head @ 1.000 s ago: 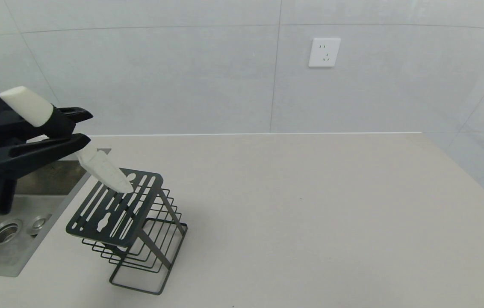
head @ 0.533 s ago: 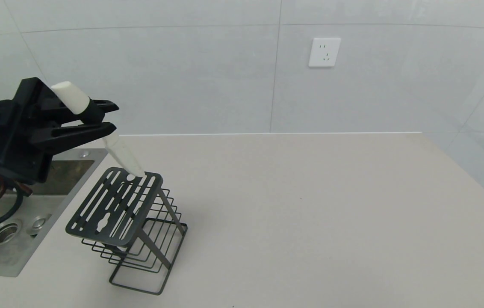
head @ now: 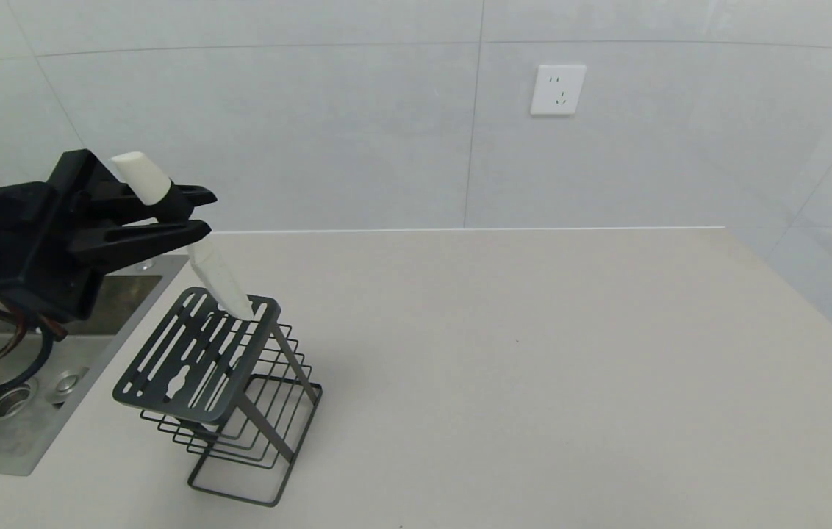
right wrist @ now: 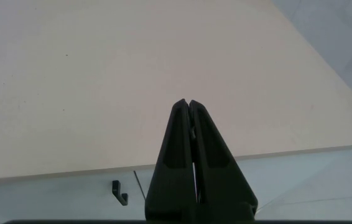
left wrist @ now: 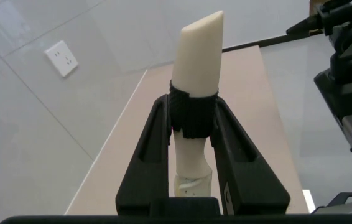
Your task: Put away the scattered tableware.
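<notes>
My left gripper (head: 192, 213) is shut on a white knife (head: 219, 278) with a cream handle (head: 142, 177) and a black collar. It holds the knife tilted above the back end of the dark metal knife rack (head: 195, 354), which stands on the beige counter (head: 533, 353) beside the sink. The blade tip rests at a slot near the rack's far edge. In the left wrist view the handle (left wrist: 197, 59) rises between the two black fingers (left wrist: 146, 149). My right gripper (right wrist: 189, 118) is shut and holds nothing, over bare counter (right wrist: 101, 81).
A steel sink (head: 12, 397) with a drain lies left of the rack. A white wall socket (head: 557, 90) is on the tiled wall. The counter stretches wide and bare to the right of the rack.
My left gripper carried the knife right and away from me. The blade turned steeper and its tip moved from the rack's middle slots to the far edge.
</notes>
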`<state>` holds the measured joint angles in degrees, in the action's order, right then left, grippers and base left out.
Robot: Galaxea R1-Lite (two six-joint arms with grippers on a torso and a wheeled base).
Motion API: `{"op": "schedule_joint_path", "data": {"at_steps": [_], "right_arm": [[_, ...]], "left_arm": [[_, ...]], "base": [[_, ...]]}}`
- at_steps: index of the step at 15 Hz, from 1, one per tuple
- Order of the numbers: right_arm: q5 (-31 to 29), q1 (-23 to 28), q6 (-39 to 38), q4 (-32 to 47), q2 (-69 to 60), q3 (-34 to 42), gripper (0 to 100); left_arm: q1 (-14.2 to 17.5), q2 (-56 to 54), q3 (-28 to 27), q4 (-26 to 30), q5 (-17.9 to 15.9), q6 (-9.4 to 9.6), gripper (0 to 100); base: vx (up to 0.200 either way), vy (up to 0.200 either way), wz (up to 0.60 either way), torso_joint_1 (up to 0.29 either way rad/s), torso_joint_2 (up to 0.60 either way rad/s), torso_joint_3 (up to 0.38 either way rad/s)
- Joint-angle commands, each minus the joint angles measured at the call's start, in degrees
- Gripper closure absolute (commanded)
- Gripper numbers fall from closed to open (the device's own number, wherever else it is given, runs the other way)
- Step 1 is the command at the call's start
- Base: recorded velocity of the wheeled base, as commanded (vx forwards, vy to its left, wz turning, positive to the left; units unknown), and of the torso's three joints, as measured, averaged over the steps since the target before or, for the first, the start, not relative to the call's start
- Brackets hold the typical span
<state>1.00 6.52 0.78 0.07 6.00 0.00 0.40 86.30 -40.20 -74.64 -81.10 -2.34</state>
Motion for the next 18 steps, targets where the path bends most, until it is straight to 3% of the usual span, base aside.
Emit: {"op": "schedule_joint_path", "data": {"at_steps": [1, 14, 18], "right_arm": [[0.06, -0.02, 0.1, 0.01, 0.15, 0.0, 100], [0.06, -0.02, 0.19, -0.07, 0.15, 0.0, 100], [-0.03, -0.02, 0.19, -0.07, 0.15, 0.0, 100]], "left_arm": [[-0.58, -2.01, 1.88, -0.06, -0.02, -0.21, 100], [-0.31, 0.01, 2.06, -0.24, 0.07, 0.14, 100], [0.3, 2.56, 1.8, -2.79, 0.07, -0.21, 100]], "base": [[0.0, 0.0, 0.0, 0.0, 0.0, 0.0], [0.0, 0.0, 0.0, 0.0, 0.0, 0.0], [0.0, 0.0, 0.0, 0.0, 0.0, 0.0]]}}
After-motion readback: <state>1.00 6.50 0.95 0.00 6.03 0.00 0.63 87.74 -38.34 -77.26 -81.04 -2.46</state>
